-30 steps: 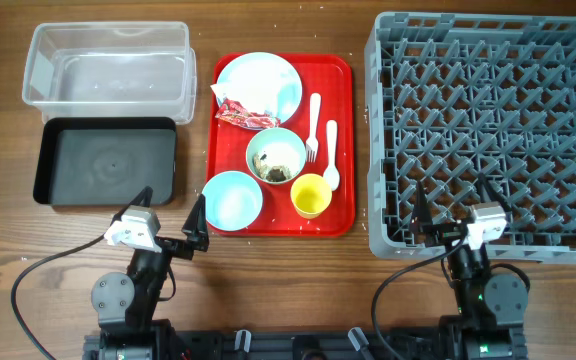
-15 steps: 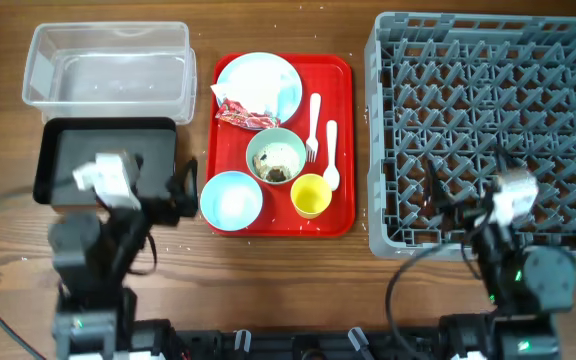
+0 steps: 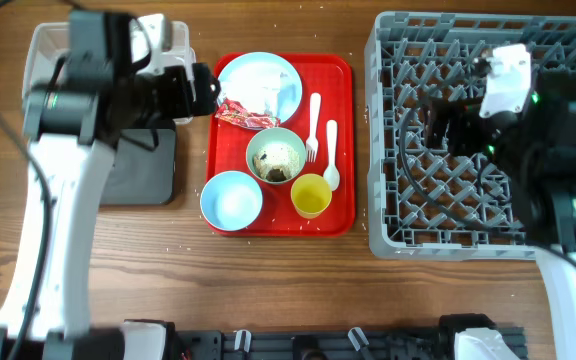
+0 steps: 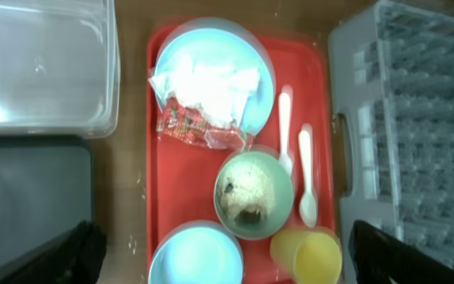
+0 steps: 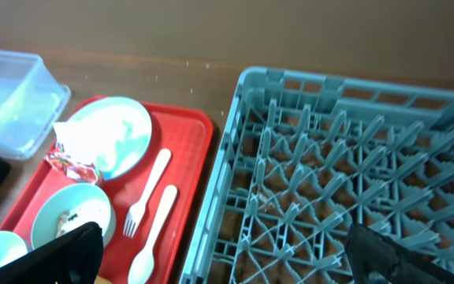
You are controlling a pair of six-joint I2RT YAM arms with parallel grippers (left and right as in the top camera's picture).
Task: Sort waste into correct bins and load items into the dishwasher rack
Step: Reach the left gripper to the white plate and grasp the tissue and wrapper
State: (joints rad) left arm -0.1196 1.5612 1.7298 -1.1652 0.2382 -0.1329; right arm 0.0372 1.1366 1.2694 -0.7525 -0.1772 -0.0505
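Overhead, the left gripper (image 4: 225, 237) hangs above the red tray's (image 3: 343, 130) upper left edge, its fingers spread wide and holding nothing. The right gripper (image 5: 223, 233) hangs over the grey rack (image 3: 448, 200), also spread wide and empty. On the tray, the blue plate (image 3: 290, 90) sits at the far end with the white napkin (image 4: 211, 83) on it. The red-and-white wrapper (image 3: 243, 115) lies against the plate's near left rim. Below it stands the green bowl (image 3: 276, 157) with brown scraps (image 3: 273, 172) inside, then the blue bowl (image 3: 232, 199) and the yellow cup (image 3: 310, 195). The fork (image 3: 314, 125) and spoon (image 3: 331, 155) lie side by side along the right. The clear tub (image 4: 38, 63) and black tray (image 4: 30, 197) sit left of the red tray.
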